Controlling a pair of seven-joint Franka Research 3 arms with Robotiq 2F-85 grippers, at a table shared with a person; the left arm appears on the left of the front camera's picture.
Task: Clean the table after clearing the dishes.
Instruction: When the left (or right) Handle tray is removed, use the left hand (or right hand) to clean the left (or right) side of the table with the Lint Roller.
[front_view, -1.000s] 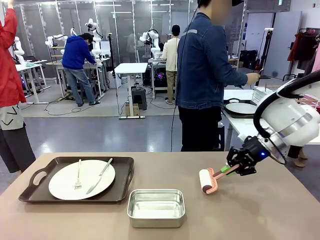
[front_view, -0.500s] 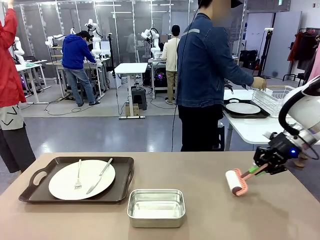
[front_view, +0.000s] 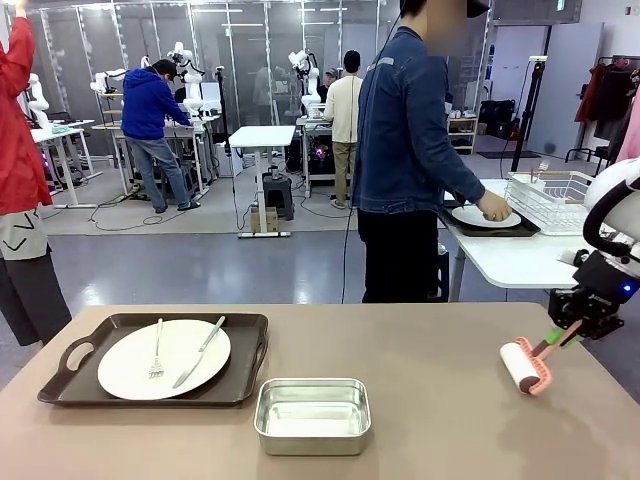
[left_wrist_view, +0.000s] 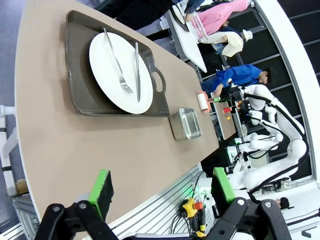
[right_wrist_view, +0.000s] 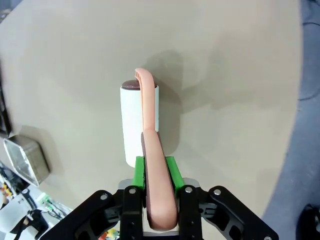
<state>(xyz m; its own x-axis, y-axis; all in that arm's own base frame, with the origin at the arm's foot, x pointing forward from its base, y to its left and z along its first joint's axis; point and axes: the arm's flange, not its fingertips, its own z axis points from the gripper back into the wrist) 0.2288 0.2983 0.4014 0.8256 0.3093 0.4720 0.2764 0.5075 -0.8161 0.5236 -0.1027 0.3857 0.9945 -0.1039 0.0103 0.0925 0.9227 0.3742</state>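
- Gripping a lint roller (front_view: 525, 365) by its pink handle, the right gripper (front_view: 563, 336) reaches in from the right side of the table (front_view: 420, 440); its fingers are clamped tight on the handle, green pads pressed against both sides.
- In the right wrist view the right gripper (right_wrist_view: 155, 167) holds the handle lengthwise between its fingers. The white drum of the lint roller (right_wrist_view: 139, 120) points away from the wrist, low over the bare table (right_wrist_view: 225, 60). Whether the drum touches the top cannot be told.
- The lint roller sits near the right edge of the table, well apart from everything else on it.
- The left gripper (left_wrist_view: 161, 186) hangs above the near edge of the table (left_wrist_view: 50, 130) with its fingers spread wide and nothing between them.
- A dark brown tray (front_view: 250, 345) lies on the left part of the table and carries a round white plate (front_view: 125, 372).
- A fork (front_view: 157, 352) and a knife (front_view: 200, 352) lie side by side on that plate.
- A steel pan (front_view: 312, 415) stands just beside the tray, near the middle of the front edge.
- Beyond the far edge a person (front_view: 405, 150) in a denim jacket faces a white side table (front_view: 510, 262), one hand (front_view: 493, 208) resting on a second plate (front_view: 468, 214).
- That second plate sits on a second tray (front_view: 522, 229) on the side table, next to a wire rack (front_view: 550, 195).
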